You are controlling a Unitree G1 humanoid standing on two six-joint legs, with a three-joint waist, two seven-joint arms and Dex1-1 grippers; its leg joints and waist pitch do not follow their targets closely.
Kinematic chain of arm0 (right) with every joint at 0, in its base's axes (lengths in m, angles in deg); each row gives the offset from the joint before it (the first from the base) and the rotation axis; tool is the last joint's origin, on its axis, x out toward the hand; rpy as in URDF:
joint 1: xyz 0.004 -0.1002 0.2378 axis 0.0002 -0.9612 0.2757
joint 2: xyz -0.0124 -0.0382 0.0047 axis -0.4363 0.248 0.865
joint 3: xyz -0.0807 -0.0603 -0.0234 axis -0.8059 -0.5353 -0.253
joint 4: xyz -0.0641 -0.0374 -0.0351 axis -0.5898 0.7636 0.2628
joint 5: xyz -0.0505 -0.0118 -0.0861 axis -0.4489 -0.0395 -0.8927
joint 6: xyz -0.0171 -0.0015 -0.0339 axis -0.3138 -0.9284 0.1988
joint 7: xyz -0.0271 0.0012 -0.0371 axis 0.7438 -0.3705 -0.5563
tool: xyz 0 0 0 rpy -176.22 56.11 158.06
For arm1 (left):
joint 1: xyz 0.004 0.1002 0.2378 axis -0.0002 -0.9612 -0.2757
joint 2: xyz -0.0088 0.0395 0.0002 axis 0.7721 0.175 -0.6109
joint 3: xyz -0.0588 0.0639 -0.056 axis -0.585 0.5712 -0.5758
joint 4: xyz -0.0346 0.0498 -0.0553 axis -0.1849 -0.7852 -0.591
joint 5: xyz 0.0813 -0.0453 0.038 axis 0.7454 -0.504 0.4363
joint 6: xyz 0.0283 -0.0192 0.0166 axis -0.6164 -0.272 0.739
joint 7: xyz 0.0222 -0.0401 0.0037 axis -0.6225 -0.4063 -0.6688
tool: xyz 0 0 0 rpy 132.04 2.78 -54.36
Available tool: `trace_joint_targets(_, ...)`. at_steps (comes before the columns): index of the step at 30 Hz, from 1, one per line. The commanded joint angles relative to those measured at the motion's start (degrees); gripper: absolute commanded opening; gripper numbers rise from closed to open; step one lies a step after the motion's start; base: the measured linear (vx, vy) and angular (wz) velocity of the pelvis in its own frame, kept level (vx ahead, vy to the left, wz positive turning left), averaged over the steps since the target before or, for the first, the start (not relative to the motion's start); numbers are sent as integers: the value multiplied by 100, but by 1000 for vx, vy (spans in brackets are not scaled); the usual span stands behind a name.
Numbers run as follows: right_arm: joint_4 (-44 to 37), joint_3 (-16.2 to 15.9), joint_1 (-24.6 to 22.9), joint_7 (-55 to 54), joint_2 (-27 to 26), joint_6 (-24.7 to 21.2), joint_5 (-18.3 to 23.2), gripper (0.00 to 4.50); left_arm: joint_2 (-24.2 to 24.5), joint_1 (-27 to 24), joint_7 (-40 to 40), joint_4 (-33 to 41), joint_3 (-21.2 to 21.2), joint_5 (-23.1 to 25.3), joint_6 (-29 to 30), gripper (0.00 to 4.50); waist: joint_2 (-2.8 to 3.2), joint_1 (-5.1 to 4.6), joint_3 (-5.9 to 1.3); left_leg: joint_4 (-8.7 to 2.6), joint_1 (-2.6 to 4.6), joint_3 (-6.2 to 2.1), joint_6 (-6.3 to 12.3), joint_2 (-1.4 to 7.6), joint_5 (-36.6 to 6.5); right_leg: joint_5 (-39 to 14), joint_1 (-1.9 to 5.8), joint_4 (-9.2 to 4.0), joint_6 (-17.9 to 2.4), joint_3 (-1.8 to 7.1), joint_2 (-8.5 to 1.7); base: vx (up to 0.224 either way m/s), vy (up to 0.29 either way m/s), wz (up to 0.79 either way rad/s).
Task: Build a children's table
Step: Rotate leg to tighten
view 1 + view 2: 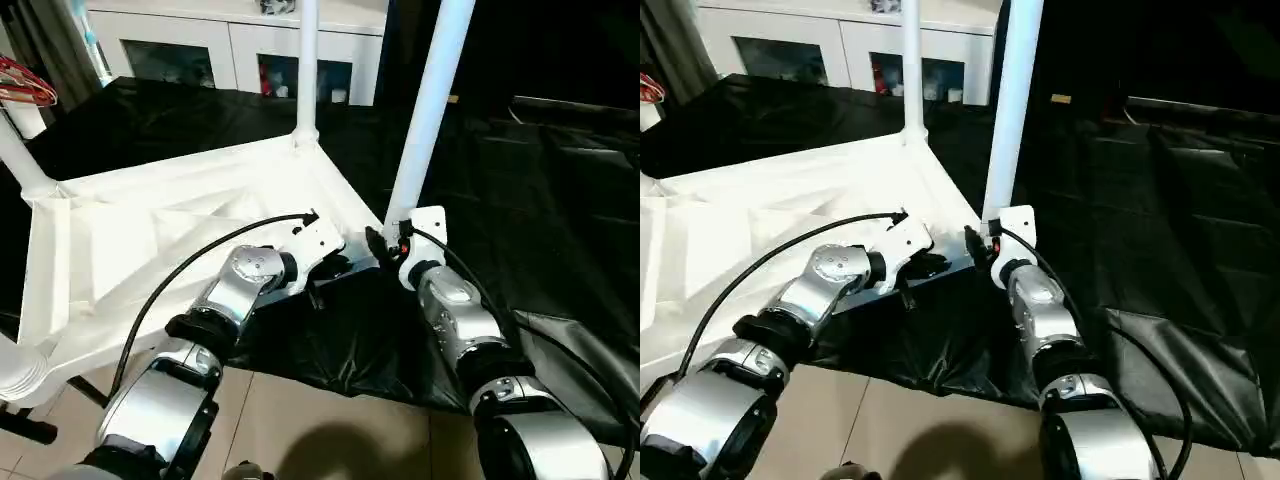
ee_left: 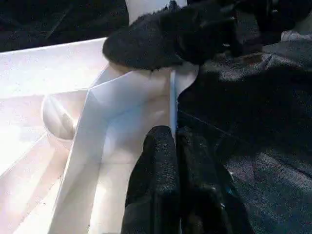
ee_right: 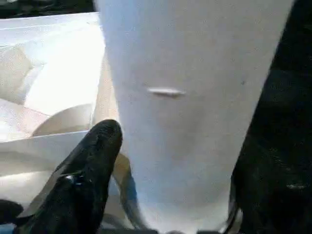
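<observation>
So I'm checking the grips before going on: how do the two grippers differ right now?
The left gripper is shut, its fingers pinched on the tabletop's rim; the right gripper is open, its fingers either side of the near leg's base. The left arm comes in slanted, the right straighter. Both work at the same near corner.

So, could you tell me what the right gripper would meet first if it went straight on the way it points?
The right gripper would almost at once meet the base of the upright white leg standing in the table's corner socket.

Silver forearms [image 1: 240, 290], black cables [image 1: 190, 262], black fingers [image 2: 161, 175]
</observation>
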Motion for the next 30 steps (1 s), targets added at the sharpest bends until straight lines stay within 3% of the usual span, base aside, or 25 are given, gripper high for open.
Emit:
trace_joint_targets(1, -3, -524, -7, 780, -58, 4, -124, 396, -169, 25, -309, 186, 115, -132, -358, 0, -15, -27, -381, -410, 85, -154, 218, 282, -1103, -899, 283, -425, -1177, 310, -554, 0, 0, 0)
trace_joint_targets(9, -198, -697, -56, 2402, 618, -91, -41, 396, 235, -100, -1309, 354, 128, -340, -541, 0, -18, 20, -391, -364, 52, -129, 433, 312, -904, -528, 300, -355, -1357, 291, -542, 0, 0, 0)
trace_joint_targets(15, -548, -878, -256, 3704, 956, -216, 175, 396, 427, -166, -2037, 485, 98, -576, -552, 0, -33, 41, -378, -370, 63, -128, 457, 322, -977, -772, 290, -384, -1342, 291, -544, 0, 0, 0)
trace_joint_targets(19, -1175, -1148, -556, 4984, 1311, -568, 420, 396, 665, -203, -2691, 569, 102, -704, -548, 0, -43, 70, -378, -364, 69, -128, 526, 329, -975, -766, 285, -380, -1351, 290, -543, 0, 0, 0)
trace_joint_targets(25, -1723, -1404, -836, 5707, 1549, -881, 500, 396, 909, -219, -3269, 617, 170, -770, -528, 0, -43, 129, -361, -391, 91, -140, 413, 341, -1086, -1164, 265, -427, -1245, 296, -558, 0, 0, 0)
trace_joint_targets(30, -2141, -1575, -1035, 6019, 1684, -1207, 546, 382, 985, -218, -3533, 644, 170, -812, -494, 0, -27, 182, -376, -387, 100, -139, 363, 345, -1030, -970, 253, -399, -1271, 298, -552, 0, 0, 0)
